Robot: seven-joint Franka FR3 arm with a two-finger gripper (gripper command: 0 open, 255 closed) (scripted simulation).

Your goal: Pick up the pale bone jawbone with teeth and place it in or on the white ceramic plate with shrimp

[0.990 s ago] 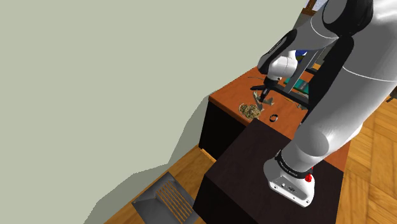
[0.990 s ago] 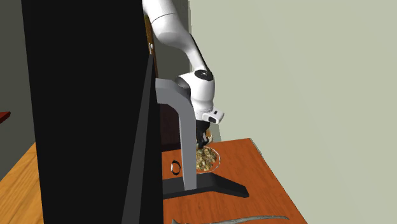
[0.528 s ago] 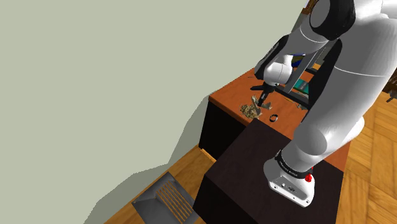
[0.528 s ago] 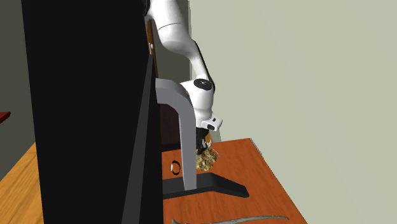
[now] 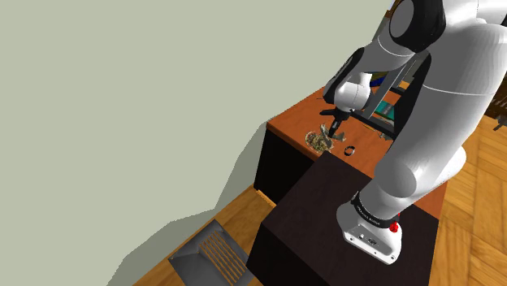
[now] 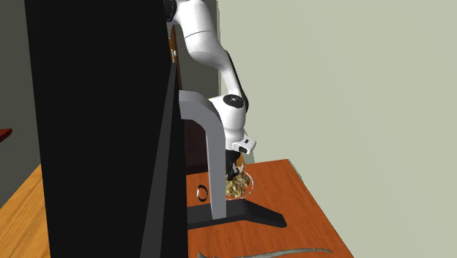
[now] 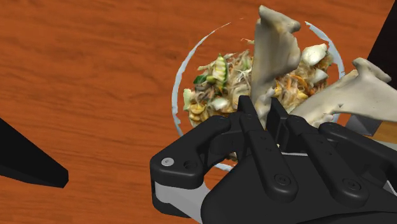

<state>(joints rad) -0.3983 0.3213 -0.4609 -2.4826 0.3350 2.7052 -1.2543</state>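
Red-brown desk: your white plate of shrimp and noodles sits near the edge closest to the stand. Pale jawbone hangs over the plate's food; contact unclear. Your gripper has its fingers pinched narrow on one bone branch.

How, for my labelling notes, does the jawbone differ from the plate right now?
The jawbone is clasped in the tool and held over the food; the plate lies flat on the desk. The jawbone is a forked, irregular piece; the plate is round with a thin rim. The jawbone is bare; the plate is heaped with mixed food. Both are pale.
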